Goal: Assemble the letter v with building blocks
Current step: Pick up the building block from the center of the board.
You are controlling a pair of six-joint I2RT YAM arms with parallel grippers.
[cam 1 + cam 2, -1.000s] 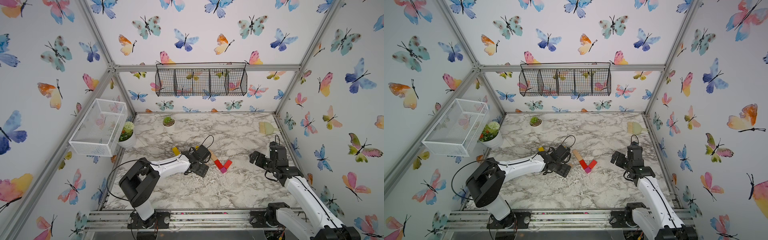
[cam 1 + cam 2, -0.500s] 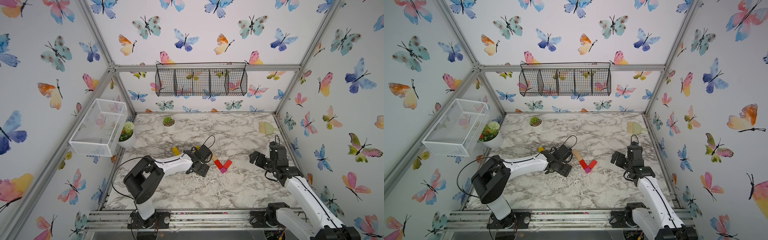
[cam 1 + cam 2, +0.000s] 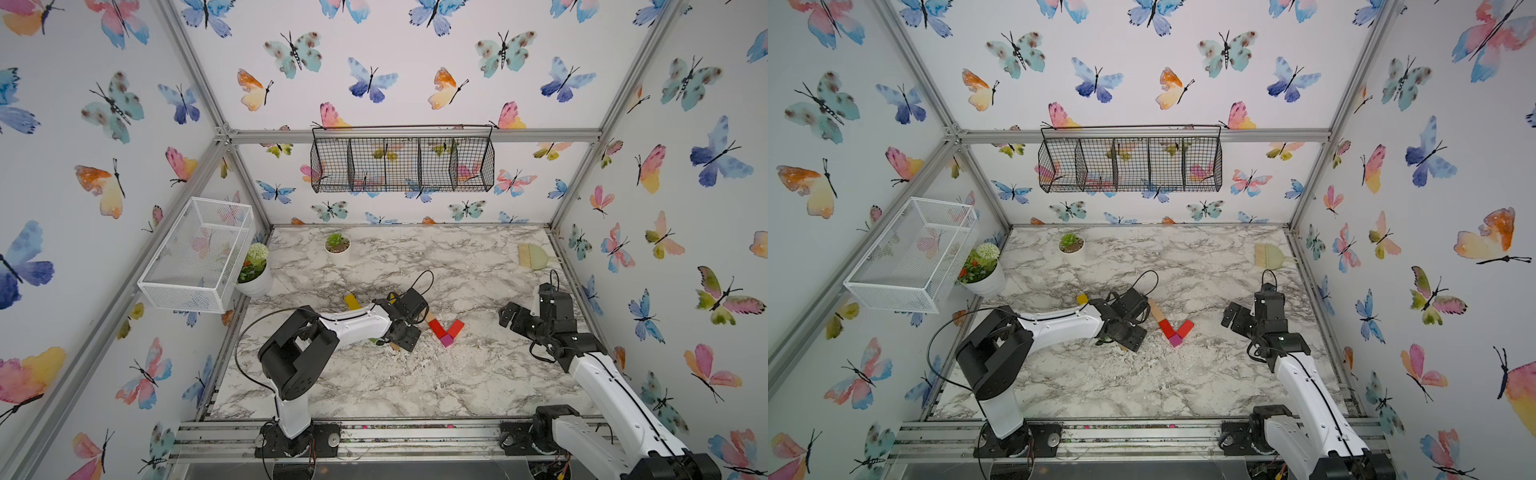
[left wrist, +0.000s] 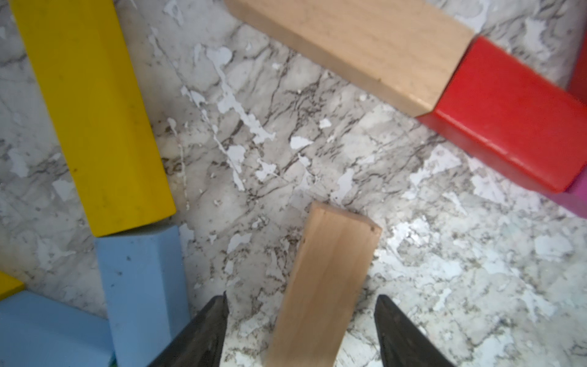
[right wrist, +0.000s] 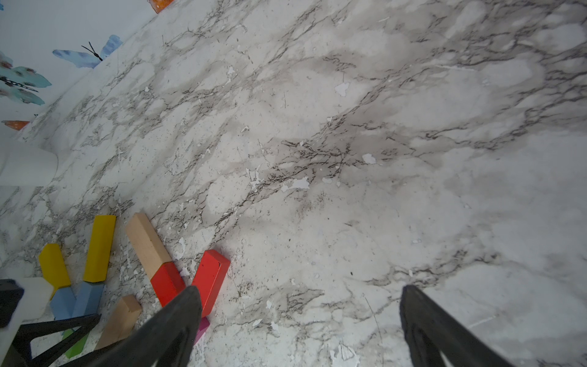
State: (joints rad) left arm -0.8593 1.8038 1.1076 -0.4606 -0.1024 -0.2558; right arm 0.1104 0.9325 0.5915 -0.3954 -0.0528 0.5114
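Roughly half built, by judgement. Noted magenta cube (image 3: 447,340) at the vertex, just right of frame centre in both top views, with two red bars (image 3: 456,328) splayed upward from it, apparently touching it. Found one tan bar (image 3: 1155,309) butted end-to-end against the frame-left red bar, lengthening that limb. Saw nothing lengthening the frame-right limb; judged one long bar short of a symmetric V.

Located second tan bar (image 4: 324,286) flat on the marble table (image 3: 374,382), between the fingers of the left gripper (image 4: 301,297); jaws spread to either side, gaps visible on both flanks, not yet pinching. Judged as the pick for the missing limb. Right gripper (image 5: 301,287) over bare marble toward frame right, jaws wide apart, holding nothing.

Logged spares close by the left gripper: yellow bars (image 4: 92,111), light-blue bars (image 4: 143,286), green cube (image 5: 76,344).

Containers: black wire basket (image 3: 401,190) on back wall, upper centre of frame, compartments apparently empty. White mesh basket (image 3: 183,291) on side wall, frame left, apparently empty. Two white pots (image 3: 257,286) at upper left of the table, one with flowers (image 3: 254,259), one with a succulent (image 3: 336,240). No blocks in any.
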